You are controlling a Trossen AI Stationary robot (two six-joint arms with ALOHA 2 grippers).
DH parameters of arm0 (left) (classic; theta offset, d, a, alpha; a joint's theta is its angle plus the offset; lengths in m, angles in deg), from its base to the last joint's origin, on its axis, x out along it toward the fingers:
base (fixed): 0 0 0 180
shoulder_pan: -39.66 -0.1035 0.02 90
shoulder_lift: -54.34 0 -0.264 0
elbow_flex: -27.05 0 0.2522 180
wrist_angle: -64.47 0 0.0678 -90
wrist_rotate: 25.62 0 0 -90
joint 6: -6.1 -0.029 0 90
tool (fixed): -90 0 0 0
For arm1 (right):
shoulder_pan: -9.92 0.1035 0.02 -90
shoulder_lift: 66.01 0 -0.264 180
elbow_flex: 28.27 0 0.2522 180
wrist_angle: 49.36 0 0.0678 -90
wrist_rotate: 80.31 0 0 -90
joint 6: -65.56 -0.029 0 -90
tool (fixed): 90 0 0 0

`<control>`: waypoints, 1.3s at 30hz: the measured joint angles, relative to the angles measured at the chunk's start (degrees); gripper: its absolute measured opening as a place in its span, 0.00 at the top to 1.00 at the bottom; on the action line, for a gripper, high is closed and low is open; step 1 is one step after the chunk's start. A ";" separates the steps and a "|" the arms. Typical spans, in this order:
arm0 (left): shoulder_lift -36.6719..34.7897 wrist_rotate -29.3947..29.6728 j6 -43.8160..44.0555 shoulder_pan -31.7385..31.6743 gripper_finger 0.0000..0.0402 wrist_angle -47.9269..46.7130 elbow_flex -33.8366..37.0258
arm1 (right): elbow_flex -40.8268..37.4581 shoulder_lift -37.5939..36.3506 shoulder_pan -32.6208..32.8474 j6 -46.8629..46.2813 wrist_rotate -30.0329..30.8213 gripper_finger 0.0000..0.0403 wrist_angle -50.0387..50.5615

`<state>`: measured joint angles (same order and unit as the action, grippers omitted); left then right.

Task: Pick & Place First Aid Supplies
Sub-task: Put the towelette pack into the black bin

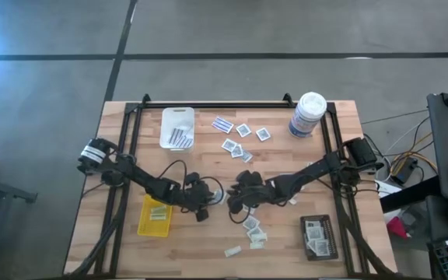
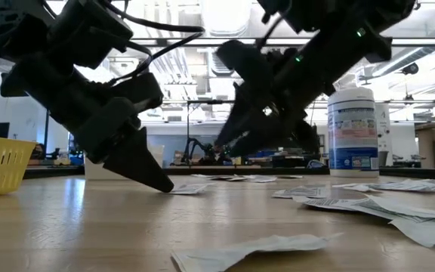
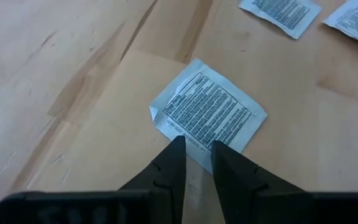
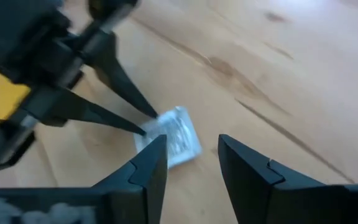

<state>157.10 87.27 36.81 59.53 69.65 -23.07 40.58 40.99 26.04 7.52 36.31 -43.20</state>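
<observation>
One of the first aid supplies, a white square packet with printed text (image 3: pixel 207 115), lies flat on the wooden table near its middle. My left gripper (image 3: pixel 199 148) slants down onto the packet's near edge, its fingers a narrow gap apart. The low view shows its tips (image 2: pixel 163 185) down at the packet (image 2: pixel 189 189). My right gripper (image 4: pixel 191 155) is open and hovers just right of the same packet (image 4: pixel 178 142), clear of the table (image 2: pixel 225 143). In the high view both grippers meet near the table's middle, left (image 1: pixel 207 208) and right (image 1: pixel 236 201). My left gripper rests its two fingertips (image 3: pixel 178 149) on the packet's edge nearest to it (image 3: pixel 194 140), coming slanting down from the table's left. The packet lies flat on the wood. Whether the edge is caught between the fingers I cannot tell.
A white tray (image 1: pixel 177 126) holding striped strips stands far left, a yellow tray (image 1: pixel 155 216) near left, a black tray (image 1: pixel 318 236) near right. A white canister (image 1: pixel 308 114) stands far right. Loose packets lie at far centre (image 1: pixel 243 136) and near centre (image 1: pixel 253 229).
</observation>
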 joint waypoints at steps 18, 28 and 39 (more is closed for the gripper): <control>0.11 -0.26 4.50 0.10 0.80 0.69 0.11 | -1.86 0.00 -0.28 -8.09 0.19 0.65 -2.07; 0.11 -0.32 4.10 0.10 0.80 0.73 0.11 | 1.75 0.00 -7.55 2.45 -2.93 0.67 -2.14; 0.13 0.20 3.96 0.13 0.80 0.83 0.11 | 3.36 7.30 -7.39 -2.01 -12.69 0.67 -2.01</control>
<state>157.23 87.47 40.77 59.65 70.48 -22.96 43.94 48.29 18.66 5.52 23.62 -45.21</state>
